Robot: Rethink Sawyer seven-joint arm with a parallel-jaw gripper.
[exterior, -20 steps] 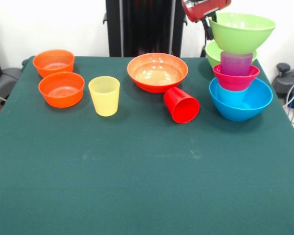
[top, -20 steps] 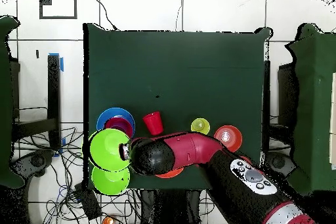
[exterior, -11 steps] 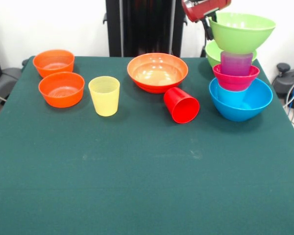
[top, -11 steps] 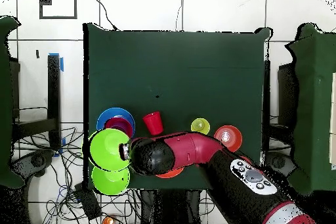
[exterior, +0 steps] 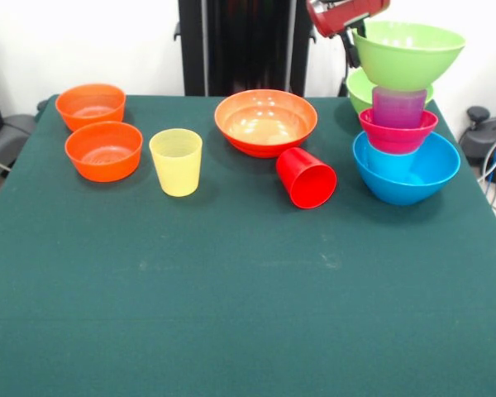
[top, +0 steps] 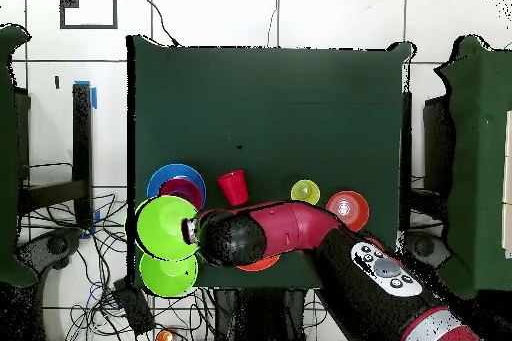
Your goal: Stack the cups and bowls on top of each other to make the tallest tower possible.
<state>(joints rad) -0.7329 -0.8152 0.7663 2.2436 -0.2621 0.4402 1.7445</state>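
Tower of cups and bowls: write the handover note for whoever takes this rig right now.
Gripper: at the rim of the top lime green bowl; whether it grips cannot be seen.
Tower, front view right: blue bowl at the base, a light blue cup in it, then magenta bowl, purple cup, lime bowl on top.
Second lime green bowl stands behind the tower.
Loose: wide orange bowl, red cup on its side, yellow cup upright, two small orange bowls.
Done: five pieces stacked. Left: the six loose ones.

Near half of table (exterior: 231, 331) free; tall stack (exterior: 405, 116) blocks far right corner.
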